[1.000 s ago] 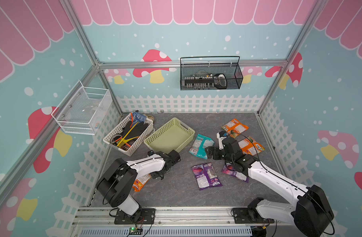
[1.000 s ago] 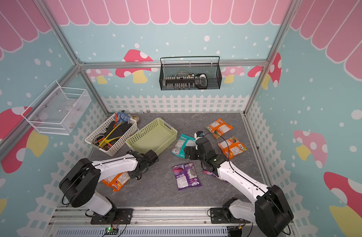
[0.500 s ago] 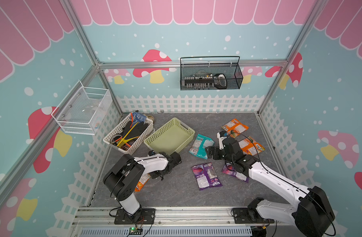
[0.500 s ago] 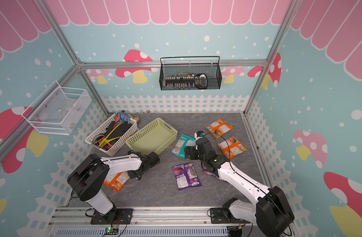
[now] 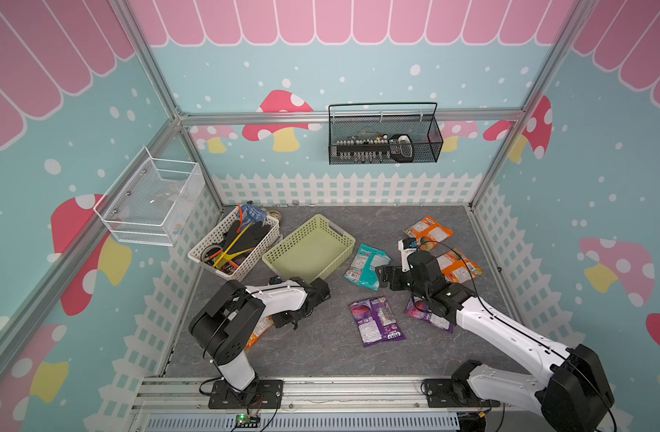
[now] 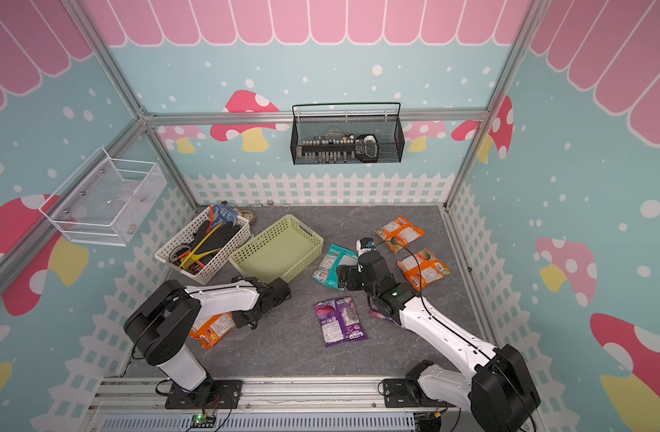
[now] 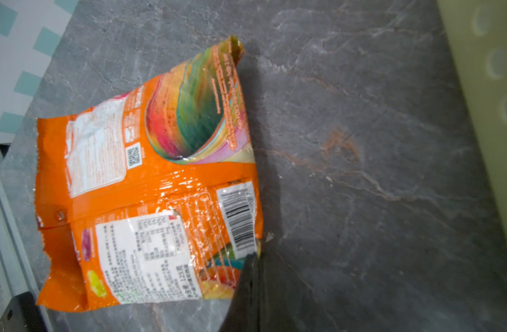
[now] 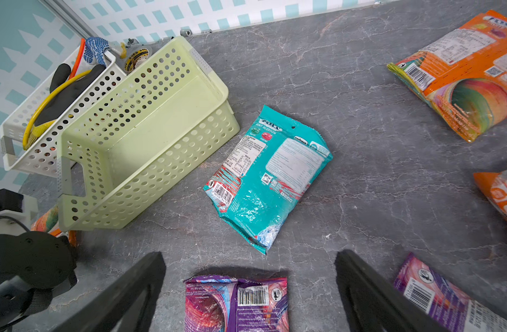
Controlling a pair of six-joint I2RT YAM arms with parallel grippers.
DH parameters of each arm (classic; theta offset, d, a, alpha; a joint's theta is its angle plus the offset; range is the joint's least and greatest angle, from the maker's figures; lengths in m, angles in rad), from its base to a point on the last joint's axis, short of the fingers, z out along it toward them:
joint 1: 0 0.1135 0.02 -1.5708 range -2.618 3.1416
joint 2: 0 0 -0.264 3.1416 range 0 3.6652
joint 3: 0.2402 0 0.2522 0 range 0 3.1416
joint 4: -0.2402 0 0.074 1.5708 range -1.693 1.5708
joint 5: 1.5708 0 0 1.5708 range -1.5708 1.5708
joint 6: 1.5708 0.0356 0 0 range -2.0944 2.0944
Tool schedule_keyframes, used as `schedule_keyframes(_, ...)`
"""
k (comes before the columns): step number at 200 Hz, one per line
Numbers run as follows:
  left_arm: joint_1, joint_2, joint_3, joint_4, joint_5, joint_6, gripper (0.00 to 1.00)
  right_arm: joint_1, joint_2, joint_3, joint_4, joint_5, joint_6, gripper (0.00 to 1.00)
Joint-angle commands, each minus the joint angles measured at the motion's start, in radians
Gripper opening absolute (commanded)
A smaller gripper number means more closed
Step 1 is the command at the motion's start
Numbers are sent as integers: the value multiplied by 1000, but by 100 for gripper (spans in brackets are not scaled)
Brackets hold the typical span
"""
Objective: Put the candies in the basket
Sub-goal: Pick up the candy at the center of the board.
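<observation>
In both top views the yellow-green basket (image 5: 309, 250) is empty, and the six candy bags lie flat on the grey surface (image 5: 321, 351). The left gripper (image 5: 283, 322) is low beside an orange bag (image 6: 211, 329).

In the left wrist view the gripper (image 7: 253, 260) is clenched on the corner of that orange bag (image 7: 148, 178), probably because a flat bag gives only its edge to pinch.

In the right wrist view the right gripper (image 8: 249, 290) is spread wide and grasps nothing; the teal bag (image 8: 268, 178) lies ahead of it, a purple bag (image 8: 236, 304) between its fingers (image 8: 370, 293).
</observation>
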Motion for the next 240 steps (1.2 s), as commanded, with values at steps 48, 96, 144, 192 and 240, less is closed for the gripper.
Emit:
schedule_keyframes(48,-26,-225,101,-108,162,62,0,7,-3,-3,-15,30,-8,98)
schedule_keyframes(96,-45,-401,192,-188,238,121,0,7,22,7,-4,36,-12,98)
schedule_keyframes(144,-50,-492,266,-225,398,204,0,7,42,31,-9,48,-22,98)
schedule_keyframes(192,-69,-587,307,-232,443,290,0,8,61,33,-7,57,-16,98)
schedule_keyframes(240,-119,-654,400,-175,431,326,0,8,64,31,-6,63,-13,98)
